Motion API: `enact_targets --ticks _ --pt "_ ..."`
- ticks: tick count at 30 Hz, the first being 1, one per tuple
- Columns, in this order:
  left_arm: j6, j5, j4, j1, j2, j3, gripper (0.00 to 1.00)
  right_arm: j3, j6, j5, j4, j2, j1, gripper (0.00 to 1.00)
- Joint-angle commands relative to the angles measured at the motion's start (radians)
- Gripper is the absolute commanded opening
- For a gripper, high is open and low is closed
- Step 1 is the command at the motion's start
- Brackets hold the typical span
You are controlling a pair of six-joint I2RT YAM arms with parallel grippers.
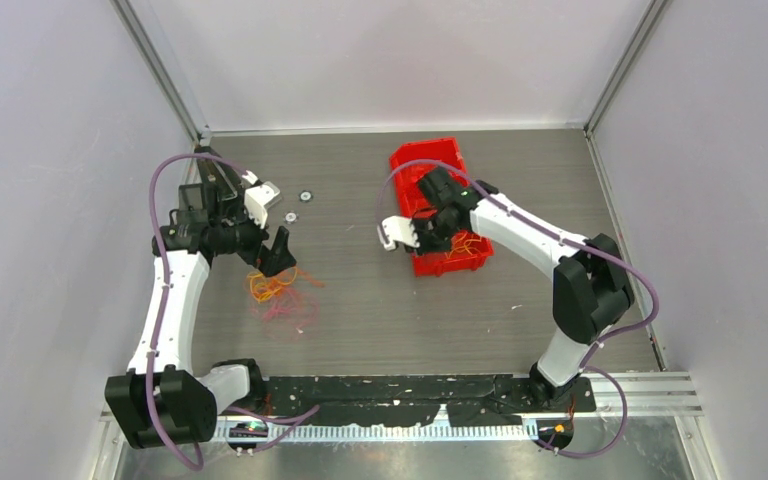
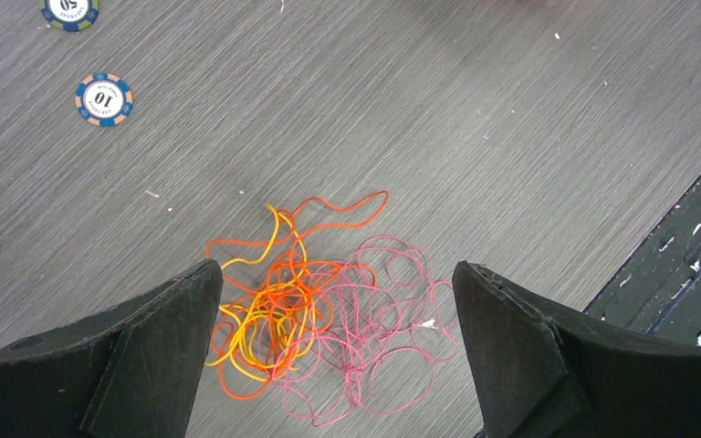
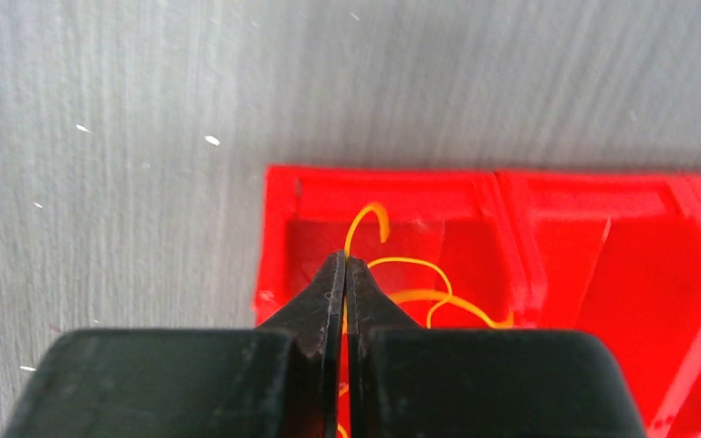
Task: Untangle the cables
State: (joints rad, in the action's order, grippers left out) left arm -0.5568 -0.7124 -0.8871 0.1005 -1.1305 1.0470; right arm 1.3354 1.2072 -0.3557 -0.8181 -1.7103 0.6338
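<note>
Ana: Closest in, what lies along the near edge?

Ben: Just a black strip (image 1: 410, 388), running across the grey wood-grain table (image 1: 380, 320).

Ana: And the cables (image 1: 275, 285)?

Ben: A little beyond that strip, on the left half of the table. They sit in one loose tangle on the bare surface. The orange and yellow loops are knotted together on one side. The thinner pink-red loops spread out beside them and overlap them where the two meet.

Ana: Is the left gripper (image 2: 335, 266) on them?

Ben: It is spread wide. In the left wrist view one finger stands on each side of the tangle, and nothing is caught between them. From overhead it is at the far edge of the heap. The tips are held well above the table.

Ana: Anything past it?

Ben: Two poker chips (image 2: 103, 99) lie flat on the table, apart from the cables. One of them is marked 10.

Ana: And further back?

Ben: A red bin (image 1: 438, 160) with dividers sits right of centre. The right gripper (image 3: 345, 260) is over its near corner compartment, and a few yellow-orange loops lie inside.

Ana: What are its jaws doing?

Ben: They are pressed together. A yellow strand (image 3: 370, 214) curls out from between the tips, so it looks pinched there.
</note>
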Motion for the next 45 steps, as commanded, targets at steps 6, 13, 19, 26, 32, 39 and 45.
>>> enact_targets --ticks 6,13,19,26,32,39,45 --pt "0.015 -0.012 0.023 0.001 -0.001 0.029 1.0 -0.003 -0.059 0.036 0.053 0.026 -0.169 0.06" --pt "0.018 0.001 0.022 0.001 -0.009 0.033 1.0 -0.044 -0.09 0.064 0.136 -0.064 -0.18 0.06" --pt "0.008 0.025 0.013 0.001 -0.002 0.023 1.0 -0.034 -0.107 0.05 0.141 -0.103 -0.178 0.06" --pt "0.016 0.021 0.015 0.001 0.003 0.035 0.99 -0.025 -0.145 0.032 0.097 -0.038 -0.176 0.36" --pt "0.026 0.017 0.017 0.001 0.015 0.037 1.0 0.057 -0.285 -0.026 0.067 0.036 -0.177 0.45" --pt "0.028 0.015 0.021 0.001 0.037 0.021 0.99 0.09 -0.472 -0.001 0.076 0.03 -0.198 0.46" --pt "0.02 0.018 0.027 0.001 0.039 0.011 1.0 0.055 -0.65 0.069 0.156 0.034 -0.208 0.47"
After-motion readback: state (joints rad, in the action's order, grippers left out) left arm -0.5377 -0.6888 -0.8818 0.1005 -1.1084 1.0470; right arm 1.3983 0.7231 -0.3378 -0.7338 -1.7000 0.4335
